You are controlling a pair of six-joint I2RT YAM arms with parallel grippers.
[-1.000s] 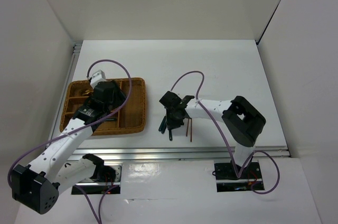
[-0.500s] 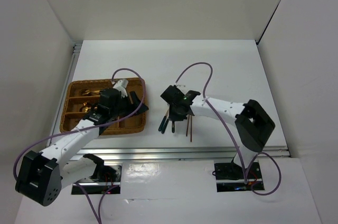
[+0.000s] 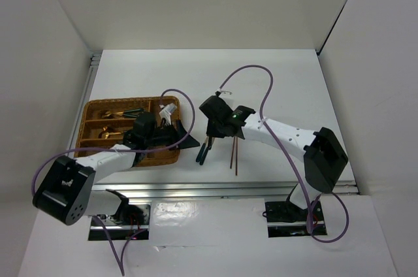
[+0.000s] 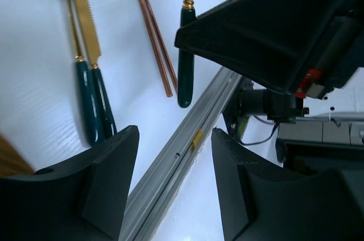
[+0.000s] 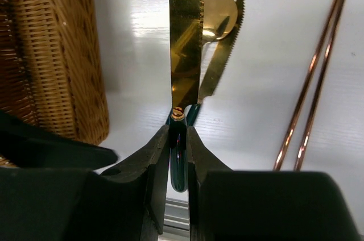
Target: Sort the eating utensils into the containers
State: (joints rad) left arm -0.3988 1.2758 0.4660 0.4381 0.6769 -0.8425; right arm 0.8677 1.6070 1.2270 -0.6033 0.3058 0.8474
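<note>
Top view: the left gripper (image 3: 187, 141) has swung out of the wicker tray (image 3: 111, 101) to its right rim. The right arm is bent down over the loose utensils.

Left wrist view: jaws wide, empty. Spoon (image 4: 85, 96) and chopsticks (image 4: 152, 33) lie on the table beyond.

Right wrist view: the right gripper (image 5: 178, 134) is clamped on the handle of a knife (image 5: 186, 36), just beside the tray. Transfer judged next.

The left arm is lying low across the tray (image 3: 98, 103), its gripper (image 3: 187, 141) poking past the right rim over the tabletop (image 3: 287, 87). The right gripper (image 3: 210, 134) is hanging just beside it, above teal handles (image 3: 201, 155), with chopsticks (image 3: 234, 157) lying alongside. Gold utensils (image 3: 108, 135) are resting in the tray's left compartments.
</note>
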